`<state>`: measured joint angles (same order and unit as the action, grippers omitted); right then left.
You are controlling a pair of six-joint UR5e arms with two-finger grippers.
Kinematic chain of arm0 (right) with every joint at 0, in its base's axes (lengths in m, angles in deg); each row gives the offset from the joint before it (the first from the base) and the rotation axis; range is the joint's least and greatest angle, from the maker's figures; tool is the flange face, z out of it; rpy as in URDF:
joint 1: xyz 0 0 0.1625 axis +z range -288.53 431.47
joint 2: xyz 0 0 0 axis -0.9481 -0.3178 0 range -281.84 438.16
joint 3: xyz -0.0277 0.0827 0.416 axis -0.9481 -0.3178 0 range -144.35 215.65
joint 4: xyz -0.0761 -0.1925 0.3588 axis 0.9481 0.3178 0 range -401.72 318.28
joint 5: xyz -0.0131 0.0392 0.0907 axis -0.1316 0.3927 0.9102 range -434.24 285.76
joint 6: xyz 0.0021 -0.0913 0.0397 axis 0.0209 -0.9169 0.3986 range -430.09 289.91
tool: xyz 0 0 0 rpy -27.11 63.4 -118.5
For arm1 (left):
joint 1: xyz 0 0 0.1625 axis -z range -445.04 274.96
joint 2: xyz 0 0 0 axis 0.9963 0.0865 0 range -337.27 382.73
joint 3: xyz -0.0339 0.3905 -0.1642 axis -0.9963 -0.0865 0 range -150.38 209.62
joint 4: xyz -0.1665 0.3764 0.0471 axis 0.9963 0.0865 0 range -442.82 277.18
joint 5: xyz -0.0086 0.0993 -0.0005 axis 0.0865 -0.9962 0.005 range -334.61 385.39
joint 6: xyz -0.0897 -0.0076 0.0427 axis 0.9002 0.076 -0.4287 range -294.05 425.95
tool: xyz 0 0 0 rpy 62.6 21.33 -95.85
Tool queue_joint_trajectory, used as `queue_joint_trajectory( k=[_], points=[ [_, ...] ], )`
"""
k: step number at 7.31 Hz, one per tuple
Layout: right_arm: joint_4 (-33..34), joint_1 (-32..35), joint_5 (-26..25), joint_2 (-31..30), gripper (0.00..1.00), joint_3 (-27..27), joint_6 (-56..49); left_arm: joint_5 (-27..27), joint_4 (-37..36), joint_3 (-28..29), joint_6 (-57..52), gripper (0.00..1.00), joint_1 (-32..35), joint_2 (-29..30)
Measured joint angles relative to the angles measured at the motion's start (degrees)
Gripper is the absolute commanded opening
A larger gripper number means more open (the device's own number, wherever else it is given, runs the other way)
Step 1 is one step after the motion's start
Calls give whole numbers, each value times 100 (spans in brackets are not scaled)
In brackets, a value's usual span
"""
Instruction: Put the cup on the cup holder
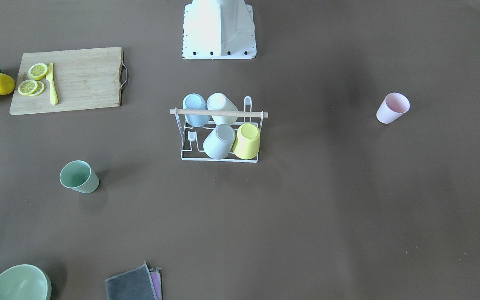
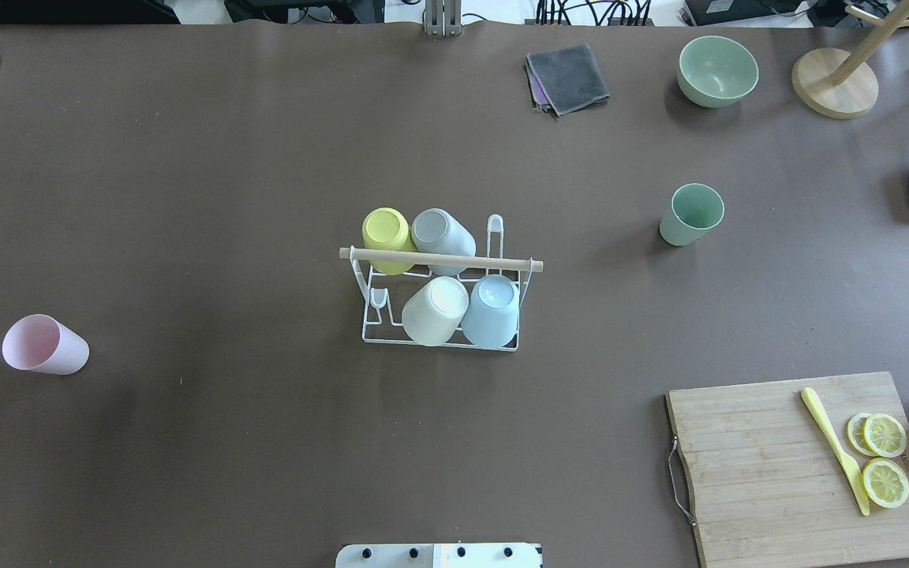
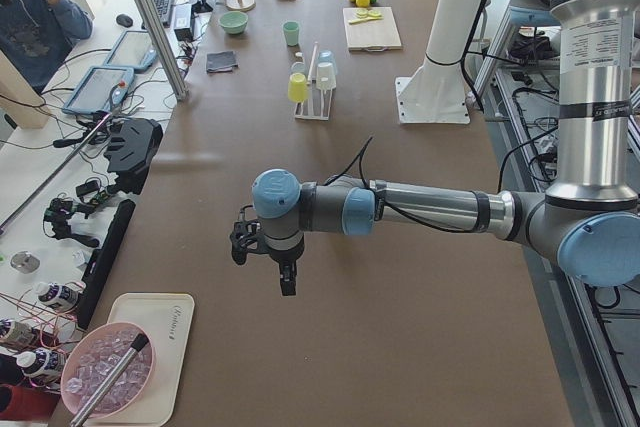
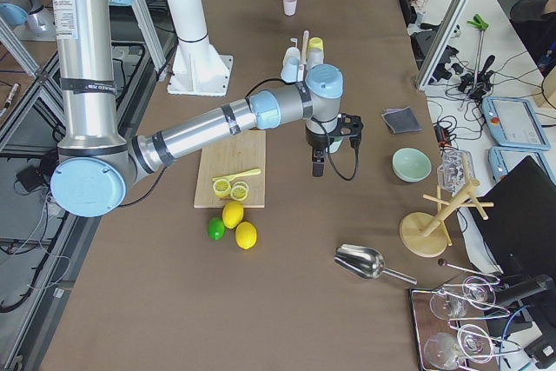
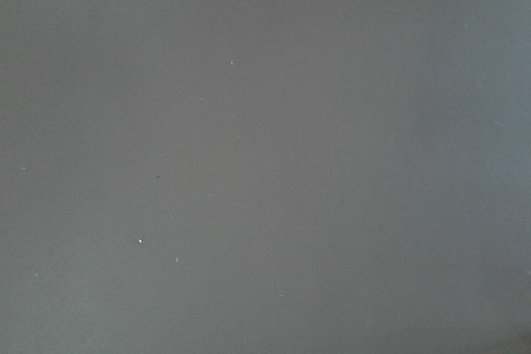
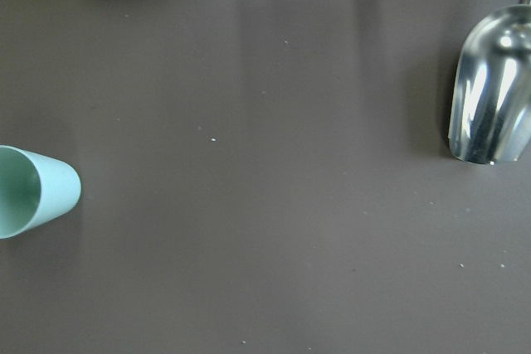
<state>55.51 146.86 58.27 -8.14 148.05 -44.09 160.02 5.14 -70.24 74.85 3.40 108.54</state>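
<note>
cup holder (image 2: 440, 259) already carried four cups (image 2: 432, 309); green cup (image 2: 690, 214) and pink cup (image 2: 44, 345) sat well away on opposite sides of it. left gripper (image 3: 287, 285) and right gripper (image 4: 318, 168) jaws: couldn't tell

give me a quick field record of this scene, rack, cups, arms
cup holder: centre of table, four of six places filled
on it: yellow cup, grey cup, cream cup, light blue cup, all inverted
loose: green cup, pink cup, upright, apart from holder
left gripper: raised over bare table, jaws unreadable
right gripper: raised, jaws unreadable
</note>
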Motion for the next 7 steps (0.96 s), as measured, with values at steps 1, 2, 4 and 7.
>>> queue_joint_trajectory(
  k=[1, 2, 4, 7],
  points=[
    [321, -237, -2, 398, 100, -4, 125, -19, 14, -58, -4, 99, -4, 16],
    [678, -491, -24, 822, 100, -47, 179, -31, 32, -103, -8, 99, -7, 28],
    [992, -1052, -200, 1464, 100, -202, 200, -266, -179, -117, -8, 99, -81, 327],
    [1063, -1468, -471, 2460, 100, -1147, -154, -985, -1371, 76, -6, 99, -718, 1613]
  ],
)
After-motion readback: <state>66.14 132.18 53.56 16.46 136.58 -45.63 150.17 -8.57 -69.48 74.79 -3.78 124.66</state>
